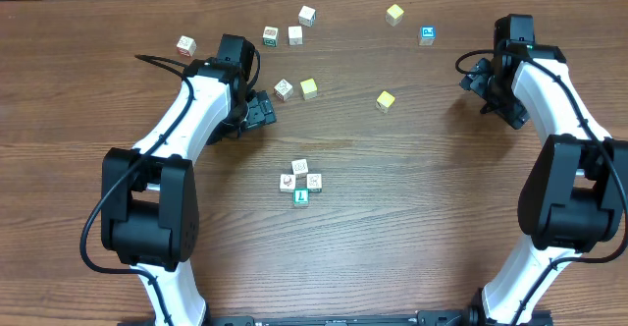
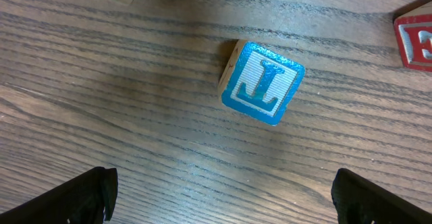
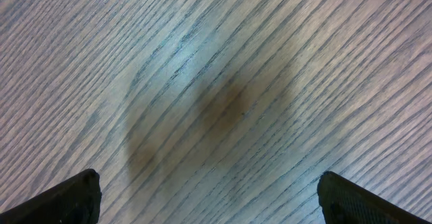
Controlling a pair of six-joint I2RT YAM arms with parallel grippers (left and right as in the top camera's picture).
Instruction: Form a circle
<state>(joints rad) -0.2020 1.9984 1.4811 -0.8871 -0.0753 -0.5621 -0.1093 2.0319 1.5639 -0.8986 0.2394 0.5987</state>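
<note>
Plainly, left claw [image 2: 223, 197] gapes wide, empty (blue-lettered cube [image 2: 263, 82] just ahead).

The counter [image 1: 392, 198] looks like brown wood with fine streaked grain, smooth, and it shows a soft sheen in both wrist views. The cubes of the circle [image 1: 300, 183] are pale wood with printed faces, one of them green. At the centre of the left wrist view, the blue-faced cube [image 2: 262, 82] has raw wooden sides and a glossy, ribbed painted face. The left arm [image 1: 186, 120] and right arm [image 1: 549, 90] have smooth white plastic shells and matt black joints.
</note>
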